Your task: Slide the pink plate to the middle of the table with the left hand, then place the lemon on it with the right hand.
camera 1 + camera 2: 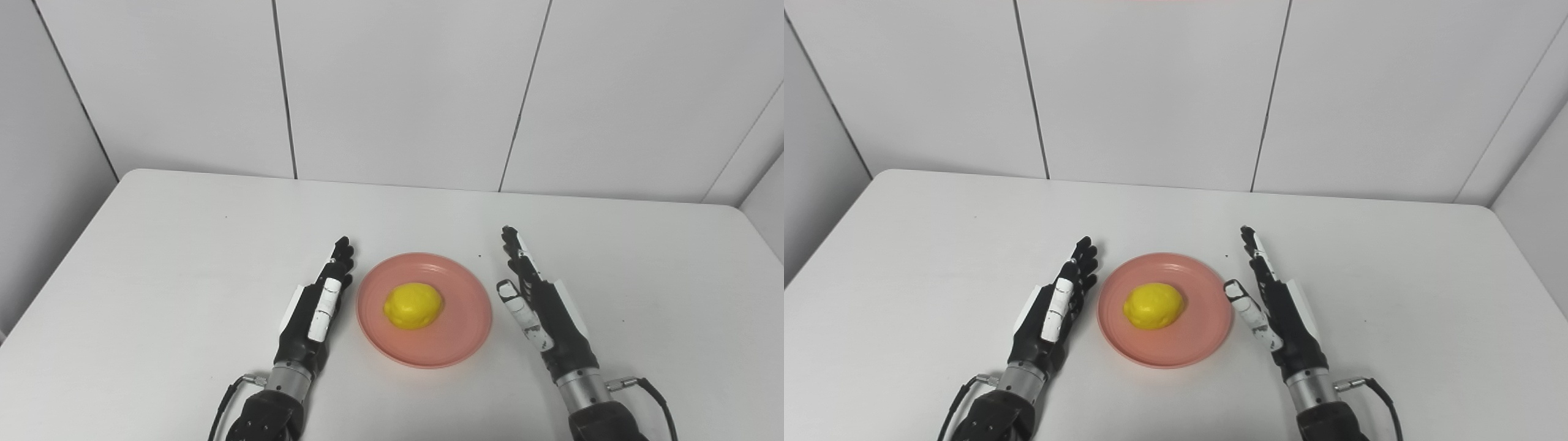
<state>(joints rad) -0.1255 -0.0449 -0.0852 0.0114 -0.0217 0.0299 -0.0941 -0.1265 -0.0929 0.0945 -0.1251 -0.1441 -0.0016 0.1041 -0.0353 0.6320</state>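
Observation:
The pink plate [456, 343] lies near the middle of the white table, toward the front. The yellow lemon [413, 305] rests on it, about at its centre. My left hand [317, 309] is open and empty, fingers stretched forward, just left of the plate's rim. My right hand [539, 306] is open and empty, fingers stretched forward, just right of the plate, a small gap from its rim. The same layout shows in the right eye view: plate [1200, 343], lemon [1154, 305], left hand [1053, 309], right hand [1277, 312].
The white table [184, 245] has rounded back corners and ends at a white panelled wall [398, 92]. Nothing else stands on it.

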